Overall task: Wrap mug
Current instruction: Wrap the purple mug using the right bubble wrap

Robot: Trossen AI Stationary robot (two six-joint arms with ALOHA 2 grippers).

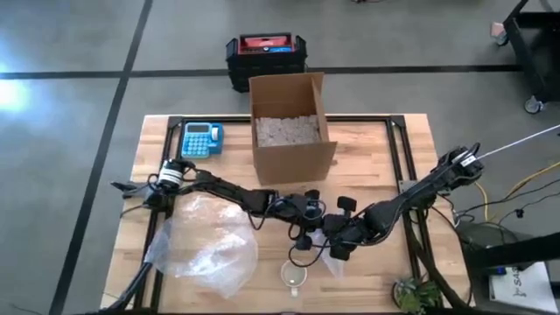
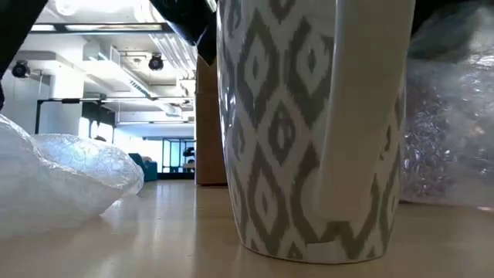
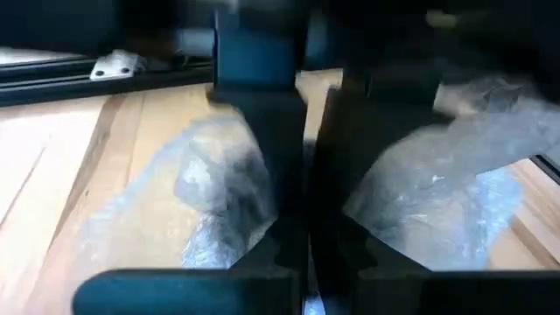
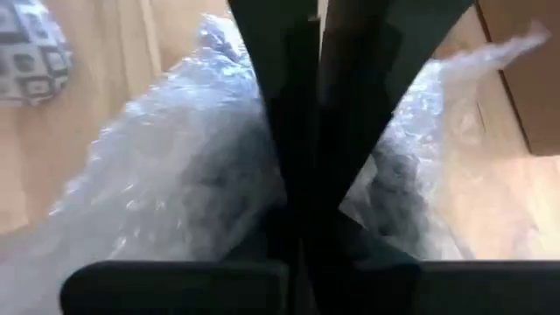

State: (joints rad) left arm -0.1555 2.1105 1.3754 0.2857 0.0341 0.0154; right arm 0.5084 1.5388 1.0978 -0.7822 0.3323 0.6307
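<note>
A white mug with a grey diamond pattern point(image 1: 296, 274) stands upright near the table's front edge, and fills the low view point(image 2: 309, 131). A large crumpled sheet of bubble wrap point(image 1: 206, 238) lies on the table to its left. A smaller piece of bubble wrap point(image 1: 327, 261) lies just right of the mug, under both grippers. My left gripper point(image 1: 304, 238) and my right gripper point(image 1: 339, 248) meet behind the mug, both shut on this piece. The right wrist view shows the mug point(image 4: 31, 48) off to one side. My left gripper pinches the bubble wrap point(image 3: 236, 188) between its two shut fingers point(image 3: 271, 157), slanting down from the table's left. The wrap bulges out on both sides of the fingers; one layer or several, I cannot tell. The wrap rests on the table. My right gripper pinches the same piece of bubble wrap point(image 4: 201, 166) between its shut fingers point(image 4: 293, 114), slanting down from the table's right. Wrap spreads out on either side of the fingers. The fingers hide the place of contact itself.
An open cardboard box point(image 1: 290, 127) with packing fill stands at the table's far middle. A blue calculator point(image 1: 201, 138) lies at the far left. A potted plant point(image 1: 416, 293) sits at the front right corner. Bare wood lies right of the box.
</note>
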